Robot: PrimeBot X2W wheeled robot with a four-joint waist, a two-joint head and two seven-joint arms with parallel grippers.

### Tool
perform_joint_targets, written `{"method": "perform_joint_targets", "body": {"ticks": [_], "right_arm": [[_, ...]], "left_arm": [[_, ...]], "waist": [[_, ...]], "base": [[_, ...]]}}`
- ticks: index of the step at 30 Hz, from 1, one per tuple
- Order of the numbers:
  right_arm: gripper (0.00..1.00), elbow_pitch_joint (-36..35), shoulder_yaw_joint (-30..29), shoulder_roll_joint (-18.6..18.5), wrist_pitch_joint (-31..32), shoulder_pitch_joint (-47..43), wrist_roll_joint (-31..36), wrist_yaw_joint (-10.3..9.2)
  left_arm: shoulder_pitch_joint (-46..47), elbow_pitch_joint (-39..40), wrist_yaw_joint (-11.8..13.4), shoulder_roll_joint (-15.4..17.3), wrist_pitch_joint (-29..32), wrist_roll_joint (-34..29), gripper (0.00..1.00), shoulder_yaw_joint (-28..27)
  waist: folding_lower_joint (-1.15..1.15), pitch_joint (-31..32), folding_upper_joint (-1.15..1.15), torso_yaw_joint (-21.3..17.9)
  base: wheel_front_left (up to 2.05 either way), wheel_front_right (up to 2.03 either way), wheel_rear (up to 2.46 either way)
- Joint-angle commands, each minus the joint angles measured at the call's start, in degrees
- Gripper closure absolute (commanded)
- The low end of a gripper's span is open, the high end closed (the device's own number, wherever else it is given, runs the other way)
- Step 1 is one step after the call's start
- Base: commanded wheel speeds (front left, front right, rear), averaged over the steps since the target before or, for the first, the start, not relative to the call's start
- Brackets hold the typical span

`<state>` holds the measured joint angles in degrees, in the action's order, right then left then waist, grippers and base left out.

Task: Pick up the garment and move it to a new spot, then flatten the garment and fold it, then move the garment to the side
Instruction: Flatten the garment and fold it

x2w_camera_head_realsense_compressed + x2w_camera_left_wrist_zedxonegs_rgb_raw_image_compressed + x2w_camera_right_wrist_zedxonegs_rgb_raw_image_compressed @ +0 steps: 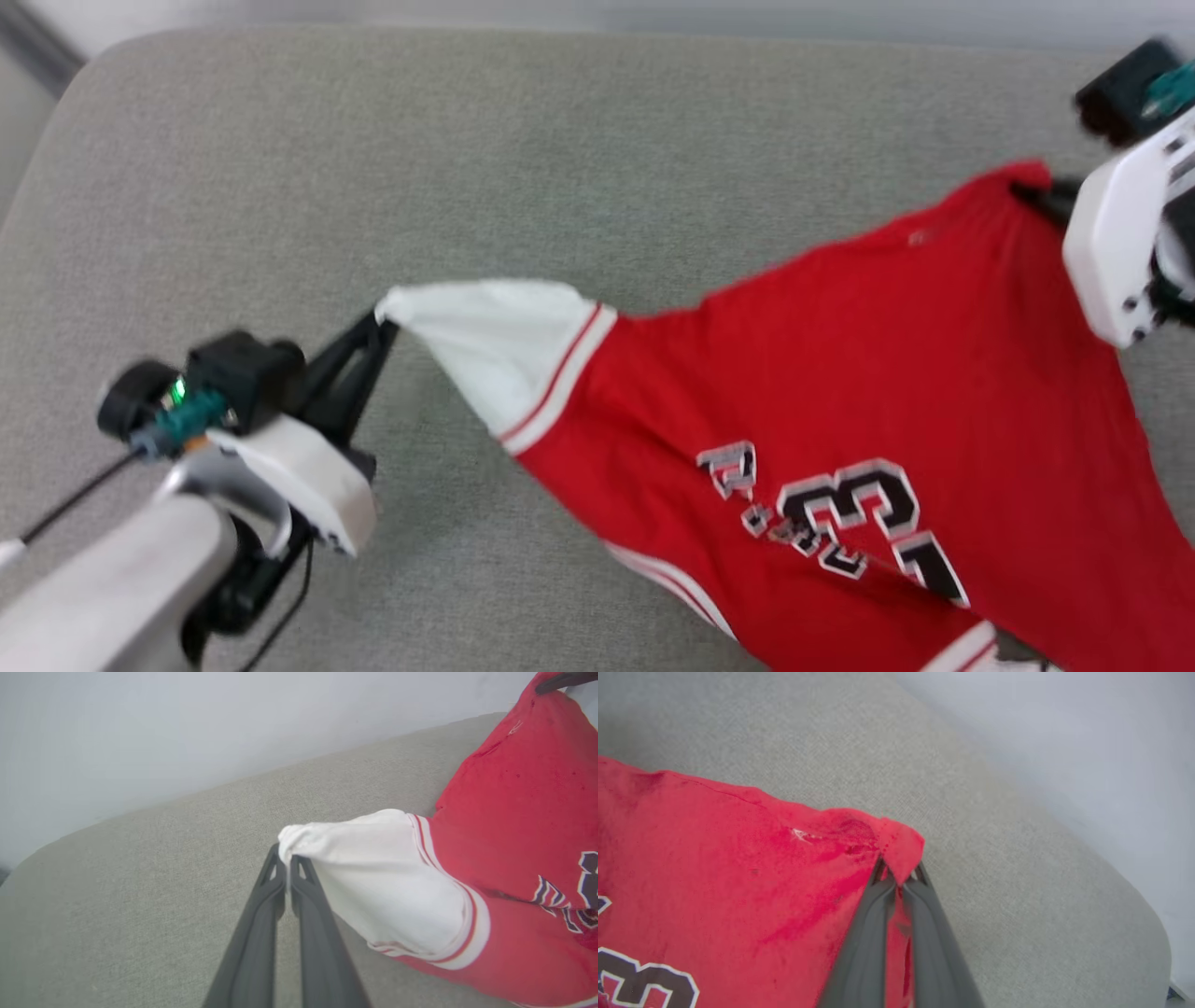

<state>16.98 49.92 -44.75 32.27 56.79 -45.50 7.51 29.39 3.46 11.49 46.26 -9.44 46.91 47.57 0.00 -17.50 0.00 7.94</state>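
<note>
**A:** Grips, as we read them?

**B:** The left gripper (pixel 285 856) is closed tight, with the tip of the white sleeve (pixel 373 877) nipped between its fingers. The right gripper (pixel 899 877) is also closed tight, on a red corner at the far right.

**A:** And the shirt (pixel 840 373)?

**B:** It is stretched between the two grips over the right half of the grey cushion (pixel 467 168), with the number (pixel 859 523) facing up. Its near part runs out of the head view, so we cannot tell how that part lies.

**A:** Step in hand?

**B:** We judge it to be flattening. Both corners are held and the cloth is under tension, but it is skewed and creased near the sleeve.

**A:** Next move?

**B:** We need to draw the grips apart evenly, then lower them together so the cloth settles flat. The risk is the thin sleeve tip slipping out under the pull.
</note>
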Motion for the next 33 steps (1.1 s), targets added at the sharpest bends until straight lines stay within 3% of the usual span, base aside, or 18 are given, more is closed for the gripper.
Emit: {"method": "perform_joint_targets", "body": {"ticks": [1, 8, 16, 28, 33], "right_arm": [[1.00, -0.2, -1.2, -0.3, -1.9, 1.9, -0.3, -0.04], [1.00, 0.1, -6.4, 0.7, -7.1, 8.5, 1.8, -0.04], [1.00, 5.5, -13.8, 6.7, -11.7, 20.0, 9.7, -0.04], [1.00, 17.7, -20.9, 14.5, -15.9, 43.6, 22.5, -0.04], [1.00, 22.4, -22.2, 17.0, -18.5, 53.1, 26.3, -0.04]], "left_arm": [[2.4, 0.5, -0.4, 0.3, 0.6, -0.7, 1.00, -0.7], [15.7, -0.3, -2.9, 0.4, 4.5, -3.6, 1.00, -3.4], [34.7, -5.8, -6.4, -2.2, 8.7, -8.3, 1.00, -5.5], [68.5, -22.2, -14.4, -10.1, 12.1, -15.8, 1.00, -6.6], [81.0, -29.3, -16.4, -14.1, 11.0, -17.3, 1.00, -7.1]], "waist": [[0.00, 0.9, 0.00, -1.2], [0.00, -1.6, 0.00, -2.8], [0.00, -7.9, 0.00, -4.4], [0.00, -15.6, 0.00, -4.5], [0.00, -18.0, 0.00, -4.4]], "base": [[0.00, 0.00, 0.00], [0.00, 0.00, 0.00], [0.00, 0.00, 0.00], [0.00, 0.00, 0.00], [0.00, 0.00, 0.00]]}}
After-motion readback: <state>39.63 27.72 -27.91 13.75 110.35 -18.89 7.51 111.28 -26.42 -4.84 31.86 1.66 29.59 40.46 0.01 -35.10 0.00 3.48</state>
